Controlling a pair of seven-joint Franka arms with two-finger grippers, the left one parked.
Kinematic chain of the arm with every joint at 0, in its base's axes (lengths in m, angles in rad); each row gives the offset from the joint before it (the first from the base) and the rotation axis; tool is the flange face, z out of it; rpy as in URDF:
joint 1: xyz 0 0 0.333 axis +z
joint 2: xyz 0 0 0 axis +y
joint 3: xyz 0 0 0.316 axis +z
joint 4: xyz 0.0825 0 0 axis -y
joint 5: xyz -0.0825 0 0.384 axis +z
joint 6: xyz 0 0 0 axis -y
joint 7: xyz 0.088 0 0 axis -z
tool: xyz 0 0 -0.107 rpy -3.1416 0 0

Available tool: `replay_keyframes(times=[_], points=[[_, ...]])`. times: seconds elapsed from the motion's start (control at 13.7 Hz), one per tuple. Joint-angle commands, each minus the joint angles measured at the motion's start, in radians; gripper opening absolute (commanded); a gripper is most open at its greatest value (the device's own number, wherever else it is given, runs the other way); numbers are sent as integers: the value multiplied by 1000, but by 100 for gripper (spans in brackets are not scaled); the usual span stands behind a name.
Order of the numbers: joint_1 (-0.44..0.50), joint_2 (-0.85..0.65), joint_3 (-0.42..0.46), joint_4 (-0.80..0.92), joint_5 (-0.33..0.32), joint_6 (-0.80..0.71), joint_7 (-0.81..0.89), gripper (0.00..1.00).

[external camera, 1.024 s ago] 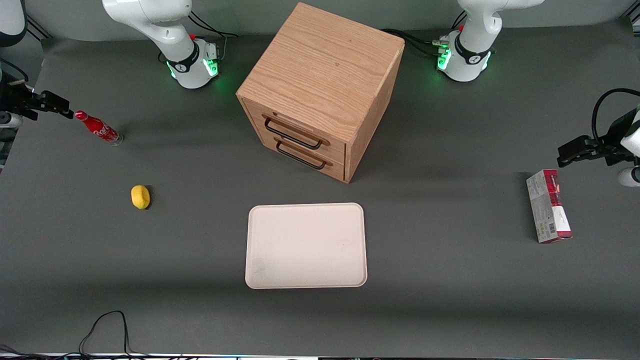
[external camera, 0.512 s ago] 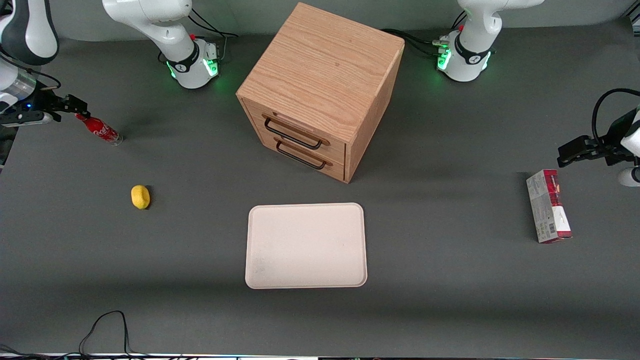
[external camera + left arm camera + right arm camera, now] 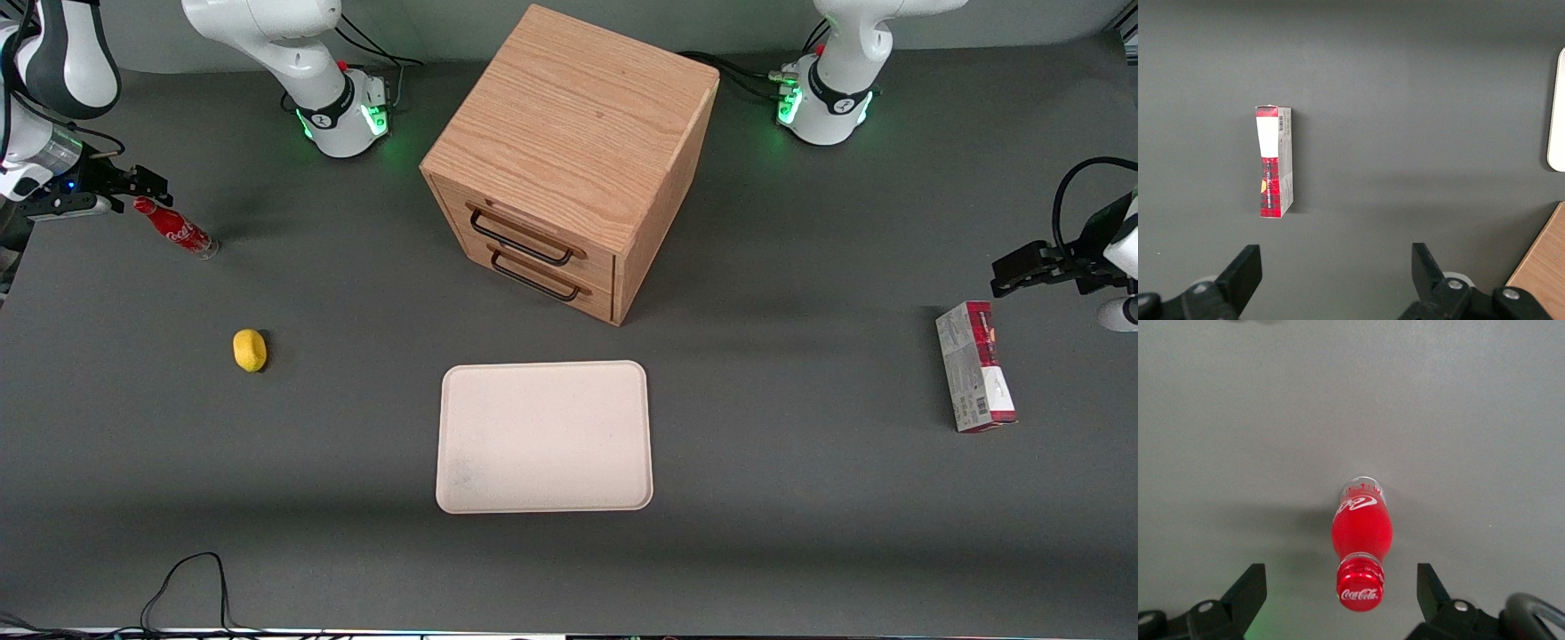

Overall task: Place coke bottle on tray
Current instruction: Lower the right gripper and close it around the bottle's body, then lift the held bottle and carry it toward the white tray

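Tool [image 3: 147, 188] spread wide above the upright coke bottle [image 3: 174, 228], not touching it.

Right wrist view looks down on the red cap of the coke bottle [image 3: 1361, 549], which sits between the two open fingers [image 3: 1248, 593] of the tool [image 3: 1341, 600] with free gap at both sides. The front view shows the tray [image 3: 544, 436] on the counter [image 3: 800, 498], well apart from the tool, with a yellow lemon [image 3: 250, 349] between.

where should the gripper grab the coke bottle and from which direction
Grip the coke bottle just under its red cap, coming straight down from above. It stands upright on the table, so its slim neck is the part facing the gripper, whose open fingers already straddle the cap. Nothing crowds it; the lemon sits well apart.
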Motion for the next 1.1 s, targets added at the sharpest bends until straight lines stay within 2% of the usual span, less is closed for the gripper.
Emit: replay_keyframes(times=[0.0,0.29,0.44,0.66,1.02], points=[[13,-18,-58,-23,-56,42,-14,100],[16,-9,-75,-46,-58,83,-16,99],[16,-7,-76,-46,-58,85,-16,94],[18,-7,-78,-45,-58,86,-36,78],[33,-7,-78,-43,-58,85,-36,32]])
